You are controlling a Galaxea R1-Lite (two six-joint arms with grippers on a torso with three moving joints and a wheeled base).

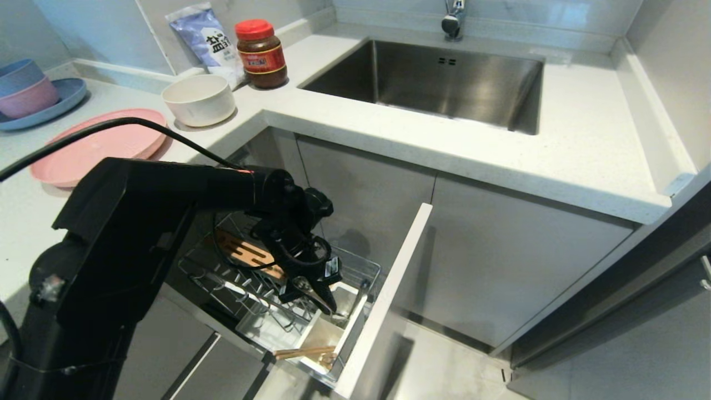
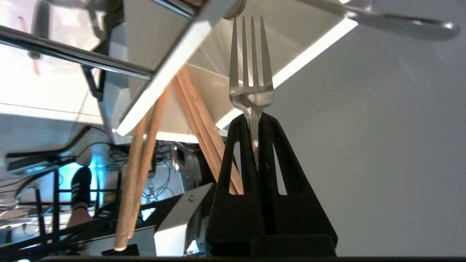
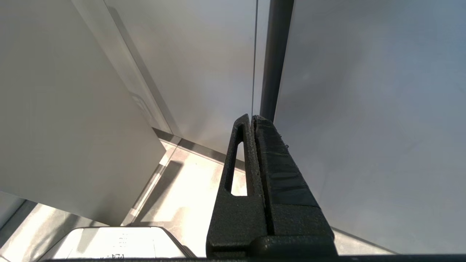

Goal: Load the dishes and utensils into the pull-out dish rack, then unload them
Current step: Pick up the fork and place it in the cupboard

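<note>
Left gripper [image 2: 255,120] clamped on silver fork [image 2: 251,87] by its neck, tines pointing into white utensil caddy [image 1: 325,333] of pull-out dish rack [image 1: 266,289], chopsticks [image 1: 305,351] leaning in caddy just beside, cream bowl [image 1: 199,99] and pink plate [image 1: 94,145] on counter [image 1: 444,144] beyond rack, right gripper [image 3: 252,122] closed, empty, by cabinet panels.

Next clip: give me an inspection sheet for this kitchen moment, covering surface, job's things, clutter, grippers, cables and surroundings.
Surface: pale counter wrapping a corner.
Job's things: pink plate and cream bowl on the counter; chopsticks leaning in the white caddy of the pulled-out rack; fork held over the caddy, tines away from the gripper.
Clutter: blue plate with stacked bowls, sauce jar, salt bag.
Grippers: left gripper shut on the fork's handle; right gripper shut, holding nothing, parked by a cabinet.
Cables: black cable over the left arm.
Surroundings: steel sink, grey cabinet fronts.
</note>
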